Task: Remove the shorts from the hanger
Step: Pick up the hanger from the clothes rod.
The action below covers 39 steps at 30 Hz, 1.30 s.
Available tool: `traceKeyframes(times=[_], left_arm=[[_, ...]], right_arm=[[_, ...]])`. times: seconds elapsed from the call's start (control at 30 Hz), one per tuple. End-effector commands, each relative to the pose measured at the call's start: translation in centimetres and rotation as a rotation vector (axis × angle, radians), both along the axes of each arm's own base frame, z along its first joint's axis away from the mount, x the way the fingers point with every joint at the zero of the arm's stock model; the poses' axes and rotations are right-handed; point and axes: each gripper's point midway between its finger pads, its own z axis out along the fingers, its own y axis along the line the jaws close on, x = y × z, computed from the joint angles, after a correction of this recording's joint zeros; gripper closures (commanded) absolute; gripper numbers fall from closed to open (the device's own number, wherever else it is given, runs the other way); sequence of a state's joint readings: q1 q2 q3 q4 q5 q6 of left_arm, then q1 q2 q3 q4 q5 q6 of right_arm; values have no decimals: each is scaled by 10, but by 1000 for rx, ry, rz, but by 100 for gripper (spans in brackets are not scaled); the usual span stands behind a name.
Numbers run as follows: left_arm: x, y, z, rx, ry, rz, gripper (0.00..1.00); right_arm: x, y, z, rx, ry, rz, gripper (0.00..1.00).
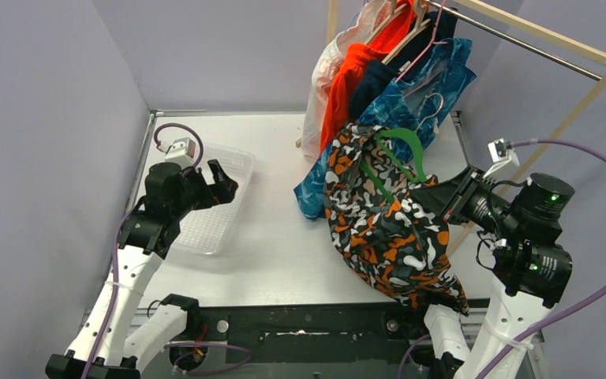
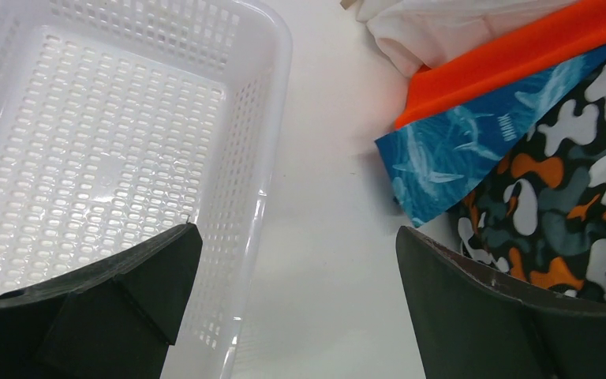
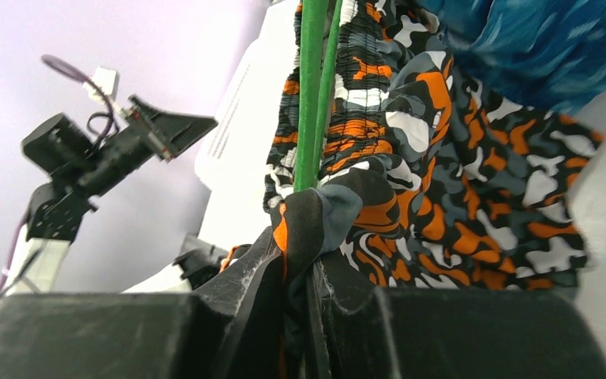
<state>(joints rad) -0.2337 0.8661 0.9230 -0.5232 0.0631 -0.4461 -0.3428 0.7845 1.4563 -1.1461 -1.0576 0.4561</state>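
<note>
Clamping a fold of the camo shorts (image 1: 387, 237) between fingers pressed together on the cloth, the right gripper (image 1: 435, 192) holds the garment over the right half of the table (image 1: 276, 237), its lower end drooping to the near edge beside the right arm's base. The right wrist view shows the pinched fabric bunched at the fingertips, with the green hanger (image 1: 402, 146) rising straight up through the waistband just above the grip. Across the table the left gripper (image 1: 219, 183) hovers with its fingers spread wide apart and nothing between them, above the right side of the white basket (image 1: 245, 155), which sits on the left side. Farther back, partly behind the camo pair, the teal shorts (image 1: 434, 87) hang with a corner reaching the tabletop. The navy shorts (image 1: 371, 83), orange shorts (image 1: 351, 71) and white shorts (image 1: 319, 87) hang on hangers packed side by side to their left, on the wooden rack (image 1: 552, 37) at the far right corner
</note>
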Motion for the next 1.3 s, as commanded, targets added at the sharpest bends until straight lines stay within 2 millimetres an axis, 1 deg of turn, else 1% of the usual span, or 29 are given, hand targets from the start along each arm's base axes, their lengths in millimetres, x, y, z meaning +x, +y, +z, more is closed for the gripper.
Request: traceKeyframes(times=[0.0, 0.07, 0.1, 0.17, 0.23, 0.27, 0.3, 0.33, 0.37, 0.47, 0.57, 0.6, 0.63, 0.7, 0.73, 0.8, 0.83, 0.87, 0.9, 0.97, 1.0, 1.03, 1.07, 1.1, 1.17, 1.2, 1.27], left_arm=[[10, 5, 26, 35, -62, 12, 3], [10, 6, 26, 43, -61, 11, 3], [9, 7, 27, 46, -64, 11, 3], [9, 7, 30, 47, -71, 9, 3], [11, 5, 33, 43, -73, 4, 3], [12, 5, 35, 37, -73, 5, 3], [15, 3, 38, 19, -69, 12, 3], [18, 1, 43, -12, -66, 25, 3], [21, -5, 51, -56, -72, 20, 3], [26, -29, 77, -180, -110, -68, 3], [26, -40, 95, -214, -158, -128, 3], [26, -40, 99, -206, -170, -135, 3], [26, -39, 100, -193, -175, -140, 3], [25, -41, 98, -169, -173, -166, 3], [24, -43, 97, -158, -170, -190, 3], [20, -48, 92, -146, -158, -240, 3], [20, -49, 88, -138, -150, -252, 3], [20, -48, 85, -124, -143, -256, 3], [21, -47, 83, -110, -135, -251, 3], [22, -44, 81, -91, -125, -239, 3], [23, -43, 80, -87, -114, -231, 3], [23, -42, 78, -86, -97, -223, 3], [22, -41, 78, -89, -76, -214, 3], [21, -40, 76, -90, -54, -211, 3], [16, -40, 70, -95, -27, -206, 3], [13, -38, 60, -95, -8, -196, 3], [9, -28, 46, -78, -15, -144, 3]], right_arm=[[7, -11, 44, -146, -240, -40, 100], [1, 4, 50, -63, -246, 68, 100], [0, 6, 49, -48, -248, 84, 100], [-6, 6, 49, -66, -279, 60, 100], [-20, 20, 55, 3, -305, 148, 100], [-24, 24, 59, 25, -323, 167, 100], [-26, 26, 60, 25, -339, 172, 100], [-27, 26, 57, 26, -338, 187, 100], [-23, 25, 50, 41, -312, 193, 100], [-11, 19, 28, 59, -250, 188, 100], [-14, 22, 23, 49, -254, 221, 100], [-10, 19, 18, 47, -248, 203, 100], [-6, 16, 7, 47, -217, 186, 100], [3, 8, -33, 28, -110, 161, 100], [5, 7, -50, 29, -67, 164, 100], [13, 6, -69, 19, -39, 174, 100], [21, 5, -72, -6, -37, 156, 100], [28, 7, -73, -11, -40, 165, 100], [36, 14, -73, -14, -56, 195, 100], [55, 35, -84, -53, -40, 238, 100], [53, 60, -89, -118, -20, 319, 100], [56, 76, -95, -191, 4, 347, 100], [54, 96, -95, -256, 2, 388, 100], [55, 108, -97, -323, -2, 396, 100], [54, 124, -100, -382, -29, 412, 100], [54, 126, -101, -390, -52, 402, 100], [49, 134, -100, -395, -127, 423, 100]])
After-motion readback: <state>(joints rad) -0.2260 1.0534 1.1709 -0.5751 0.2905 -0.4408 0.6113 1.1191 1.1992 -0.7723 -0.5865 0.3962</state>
